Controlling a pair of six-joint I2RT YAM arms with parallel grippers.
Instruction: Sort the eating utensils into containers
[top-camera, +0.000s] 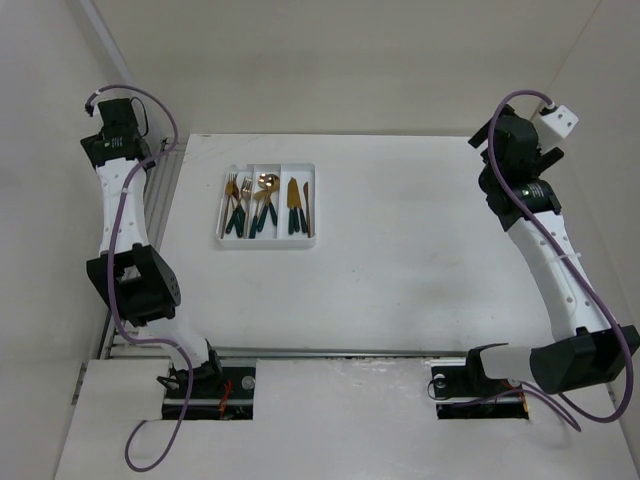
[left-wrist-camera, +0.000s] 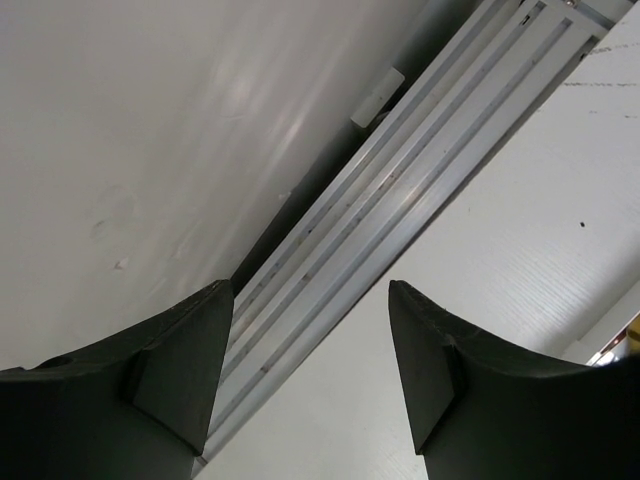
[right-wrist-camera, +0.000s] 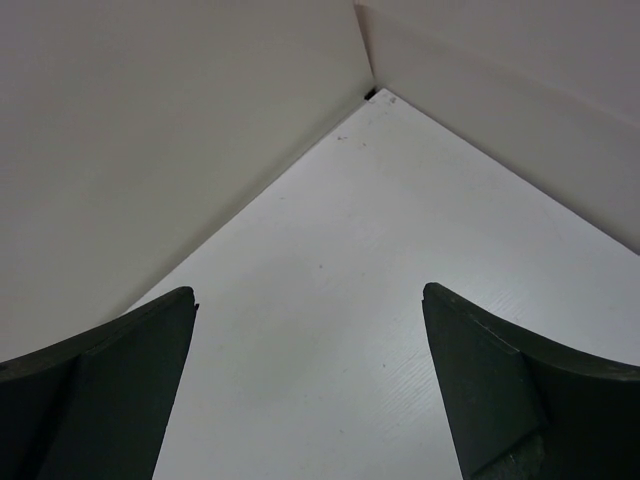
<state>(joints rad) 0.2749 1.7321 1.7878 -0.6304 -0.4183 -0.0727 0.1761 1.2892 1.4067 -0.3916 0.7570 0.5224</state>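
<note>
White tray (top-camera: 266, 245) — all utensils (top-camera: 264, 203) inside

White tray (top-camera: 266, 245), three compartments: gold forks (top-camera: 238, 205) left, spoons (top-camera: 265, 198) middle, knives (top-camera: 296, 206) right; dark green handles at near end.

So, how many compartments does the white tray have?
3, side by side in the tray: the left compartment holds forks, the middle compartment holds spoons, the right compartment holds knives. None seems hidden.
</note>
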